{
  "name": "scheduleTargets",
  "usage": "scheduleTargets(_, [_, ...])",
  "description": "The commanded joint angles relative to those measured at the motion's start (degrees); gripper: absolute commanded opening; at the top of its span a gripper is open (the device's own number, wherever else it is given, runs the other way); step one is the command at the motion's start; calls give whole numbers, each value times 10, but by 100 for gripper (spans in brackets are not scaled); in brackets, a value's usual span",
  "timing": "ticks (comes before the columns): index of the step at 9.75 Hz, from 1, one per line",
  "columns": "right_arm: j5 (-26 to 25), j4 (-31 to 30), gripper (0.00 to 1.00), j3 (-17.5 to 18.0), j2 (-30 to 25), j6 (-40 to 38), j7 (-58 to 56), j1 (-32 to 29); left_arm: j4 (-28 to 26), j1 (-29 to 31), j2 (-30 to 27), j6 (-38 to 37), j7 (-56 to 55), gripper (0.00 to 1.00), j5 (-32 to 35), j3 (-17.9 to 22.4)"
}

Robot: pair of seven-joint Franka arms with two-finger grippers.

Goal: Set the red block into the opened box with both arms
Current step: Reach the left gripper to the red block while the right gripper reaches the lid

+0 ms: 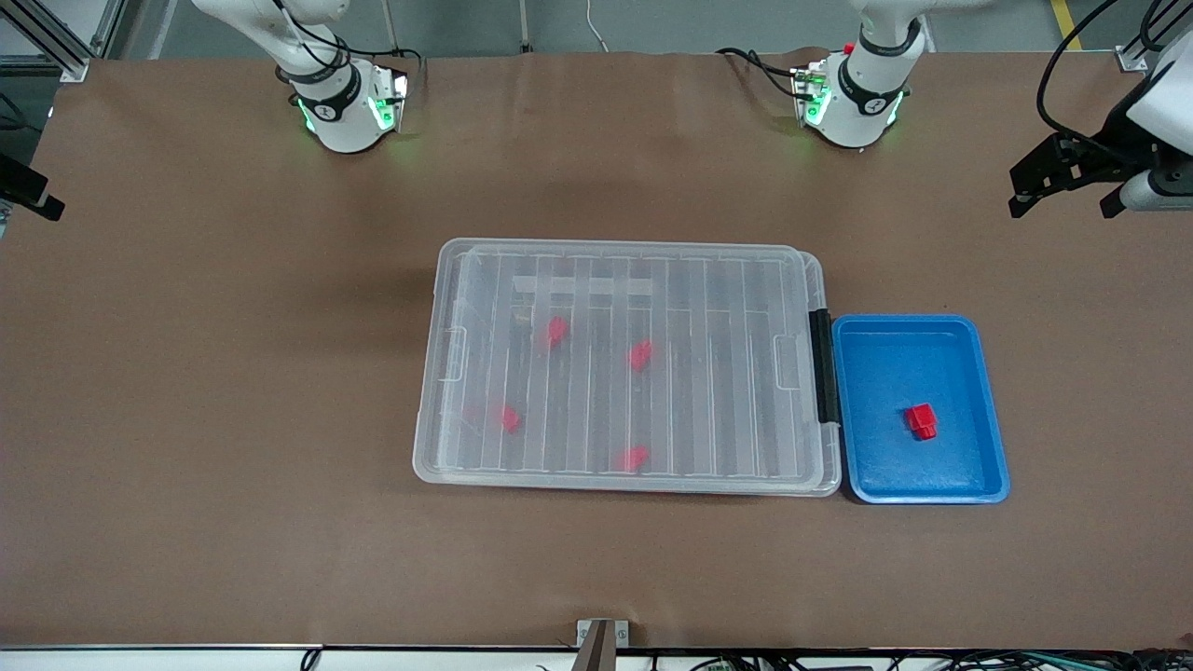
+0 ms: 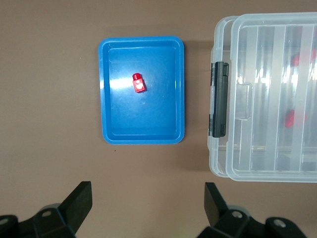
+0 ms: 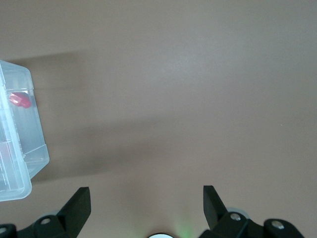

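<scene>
The red block (image 1: 922, 421) (image 2: 138, 83) lies alone in a small blue tray (image 1: 876, 373) (image 2: 106, 89). The tray stands a little apart from the box's black handle strip (image 1: 820, 365) (image 2: 219, 99), on the side toward the left arm's end. The box (image 1: 718, 308) (image 2: 267, 148) (image 3: 20, 163) is clear plastic, and its ribbed lid lies flat on it. My left gripper (image 1: 1067, 203) (image 2: 147, 193) hangs open and empty over bare table at the left arm's end. My right gripper (image 3: 146, 198) is open and empty over bare table at the right arm's end. Only a black part (image 1: 33, 196) of it shows in the front view.
Several similar red blocks (image 1: 555, 331) (image 3: 20, 100) show through the lid inside the box. Both arm bases (image 1: 345, 107) stand along the table edge farthest from the front camera. Brown table surface (image 1: 233, 373) surrounds the box and tray.
</scene>
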Motion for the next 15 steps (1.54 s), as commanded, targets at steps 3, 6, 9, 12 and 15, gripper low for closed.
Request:
scheduleTargets(3, [7, 5, 100, 6, 1, -5, -7, -10, 2, 0, 22, -15, 7, 100, -3, -2])
scheduleTargets(6, [7, 6, 100, 10, 2, -4, -4, 30, -15, 0, 80, 32, 8, 100, 21, 0])
scheduleTargets(9, [8, -3, 100, 87, 46, 14, 112, 85, -59, 11, 163, 157, 6, 100, 50, -1])
scheduleTargets(12, [6, -78, 100, 197, 111, 158, 263, 105, -65, 56, 278, 263, -6, 100, 42, -2])
scheduleTargets(15, [-3, -214, 100, 203, 142, 394, 274, 127, -61, 73, 366, 304, -63, 100, 41, -2])
